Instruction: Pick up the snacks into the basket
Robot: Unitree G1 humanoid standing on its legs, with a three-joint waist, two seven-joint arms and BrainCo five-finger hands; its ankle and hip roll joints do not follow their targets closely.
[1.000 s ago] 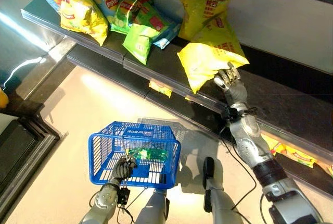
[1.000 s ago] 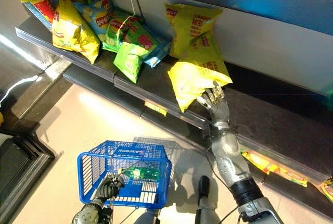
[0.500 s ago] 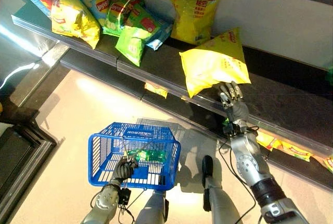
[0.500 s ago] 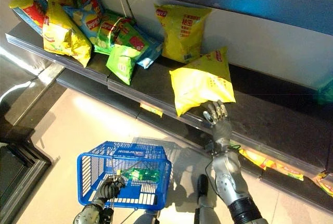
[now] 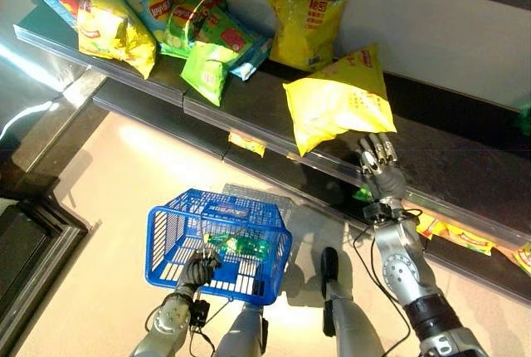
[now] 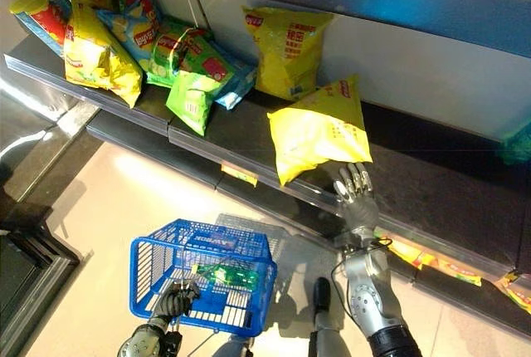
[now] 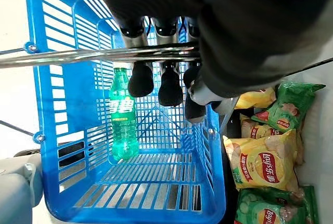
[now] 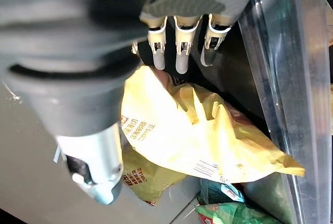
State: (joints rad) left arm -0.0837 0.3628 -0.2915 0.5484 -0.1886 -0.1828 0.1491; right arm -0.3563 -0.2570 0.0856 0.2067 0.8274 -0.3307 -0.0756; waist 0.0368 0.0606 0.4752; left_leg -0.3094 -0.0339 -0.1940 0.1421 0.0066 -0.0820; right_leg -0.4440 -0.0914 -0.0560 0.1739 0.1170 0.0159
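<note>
Snacks wait on the shelf (image 5: 249, 112): the nearest yellow bag (image 5: 336, 106) lies flat at upper centre of the head views, with a second yellow bag (image 5: 309, 10) standing against the back wall behind it. Over the last second the flat bag has tipped down from leaning on the upright one, and the right hand (image 5: 381, 168) has drawn back from its lower corner toward the shelf edge. It now sits just beside the bag with its fingers straight and spread, holding nothing, so the grasp probably has to be tried again. At lower left, the left hand (image 5: 197, 267) is curled round the handle of the one blue basket (image 5: 166, 232), which holds one green bottle (image 7: 123, 117) and no snack yet. More bags are piled at upper left, too overlapped to count.
</note>
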